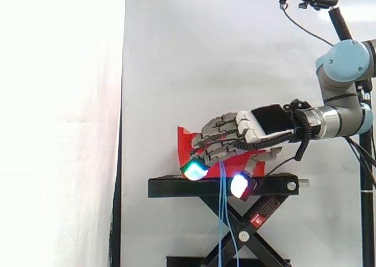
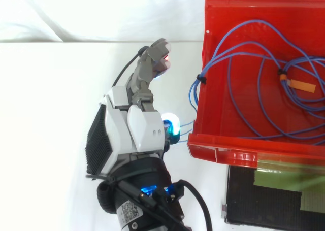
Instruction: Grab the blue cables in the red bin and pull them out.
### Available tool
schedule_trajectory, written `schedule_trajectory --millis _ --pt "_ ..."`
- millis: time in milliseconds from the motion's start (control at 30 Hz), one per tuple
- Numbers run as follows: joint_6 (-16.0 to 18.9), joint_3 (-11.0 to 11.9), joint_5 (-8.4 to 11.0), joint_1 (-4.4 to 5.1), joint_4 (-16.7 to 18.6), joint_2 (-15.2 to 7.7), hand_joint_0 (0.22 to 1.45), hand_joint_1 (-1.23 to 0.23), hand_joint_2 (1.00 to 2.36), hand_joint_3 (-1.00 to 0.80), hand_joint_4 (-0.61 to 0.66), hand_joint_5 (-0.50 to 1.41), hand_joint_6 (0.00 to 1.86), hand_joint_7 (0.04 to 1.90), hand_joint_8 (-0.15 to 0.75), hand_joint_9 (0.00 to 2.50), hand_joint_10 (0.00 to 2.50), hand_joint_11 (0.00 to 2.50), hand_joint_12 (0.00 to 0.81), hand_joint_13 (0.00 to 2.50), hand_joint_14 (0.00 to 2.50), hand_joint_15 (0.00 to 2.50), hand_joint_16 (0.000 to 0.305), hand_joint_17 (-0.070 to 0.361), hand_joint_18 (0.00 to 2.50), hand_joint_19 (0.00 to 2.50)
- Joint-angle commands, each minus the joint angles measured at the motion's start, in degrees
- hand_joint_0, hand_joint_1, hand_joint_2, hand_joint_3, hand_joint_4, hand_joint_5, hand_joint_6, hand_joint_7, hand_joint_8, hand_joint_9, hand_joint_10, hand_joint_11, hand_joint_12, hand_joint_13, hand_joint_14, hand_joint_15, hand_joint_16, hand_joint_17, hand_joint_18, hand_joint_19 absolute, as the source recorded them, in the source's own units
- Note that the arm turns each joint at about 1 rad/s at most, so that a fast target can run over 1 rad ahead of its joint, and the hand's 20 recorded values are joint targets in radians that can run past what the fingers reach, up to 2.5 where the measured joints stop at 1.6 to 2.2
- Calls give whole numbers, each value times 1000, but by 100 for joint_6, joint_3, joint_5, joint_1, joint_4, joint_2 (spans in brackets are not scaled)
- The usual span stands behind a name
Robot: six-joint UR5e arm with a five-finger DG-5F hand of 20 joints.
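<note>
The red bin (image 2: pixel 244 152) lies open to the top view, and several thin blue cables (image 2: pixel 199 80) coil inside it, one with an orange tag (image 2: pixel 299 85). Some strands spill over the bin's left wall toward my hand (image 2: pixel 137 119). In the side view my hand (image 1: pixel 264 123) reaches in from the right in front of the red bin (image 1: pixel 187 139), fingers curled downward with the thumb beneath. Blue cables (image 1: pixel 222 220) run out from between the fingers and thumb and hang straight down past the stand. The hand hides the spot where they are pinched.
The bin rests on a black scissor stand (image 1: pixel 176 188) before a white curtain. A green strip (image 2: pixel 289 177) lies on the stand's dark top beside the bin's near wall. To the left of the bin there is bare white surface around my hand.
</note>
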Motion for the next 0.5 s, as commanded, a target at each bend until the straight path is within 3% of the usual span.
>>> schedule_trajectory --millis 0,467 --pt "-133 -7 37 -2 -117 -5 826 -783 1000 -1000 315 660 12 483 267 756 15 419 336 552 15 390 45 101 426 617" --pt "-335 -86 248 -2 -161 -5 826 -781 1000 -1000 319 665 12 486 266 752 15 418 336 550 14 389 45 101 428 617"
